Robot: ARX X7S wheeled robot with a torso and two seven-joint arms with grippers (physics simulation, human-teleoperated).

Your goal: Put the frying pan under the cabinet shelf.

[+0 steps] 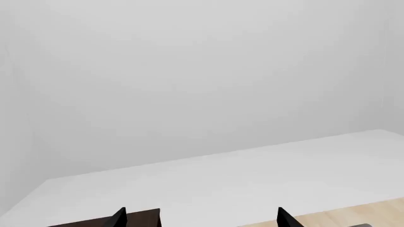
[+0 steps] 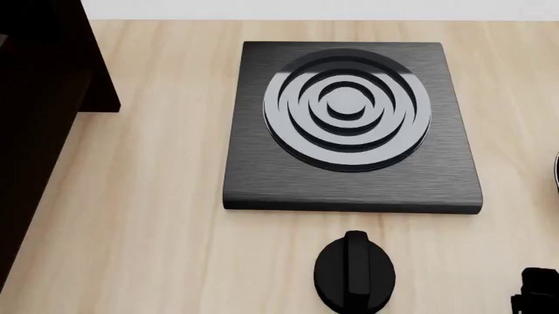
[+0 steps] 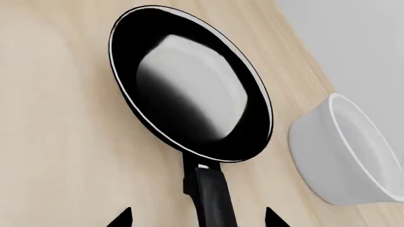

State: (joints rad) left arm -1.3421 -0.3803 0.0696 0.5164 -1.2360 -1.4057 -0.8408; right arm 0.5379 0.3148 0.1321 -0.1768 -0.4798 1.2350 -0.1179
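Head view gives me the square black burner plate (image 2: 349, 131) on the pale wooden counter (image 2: 148, 209), the near-black wooden cabinet shelf (image 2: 35, 118) at its left edge.

Left wrist view: my left fingers (image 1: 120, 218) are spread, empty.

Right wrist view: my right fingers (image 3: 123, 220) spread on both sides of the glossy black frying pan (image 3: 189, 85) handle, just beside a white bowl (image 3: 347, 156); contact I cannot tell.

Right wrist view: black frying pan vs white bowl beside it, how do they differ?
The round black frying pan is shallow with a glossy reflective inside; the white bowl is deep, matte and plain. The frying pan has a long black handle running between the right gripper fingertips; the bowl has none. The pan is ringed by a thin pale rim line, the bowl is one colour throughout. Both sit upright on the light wooden table, apart from each other.
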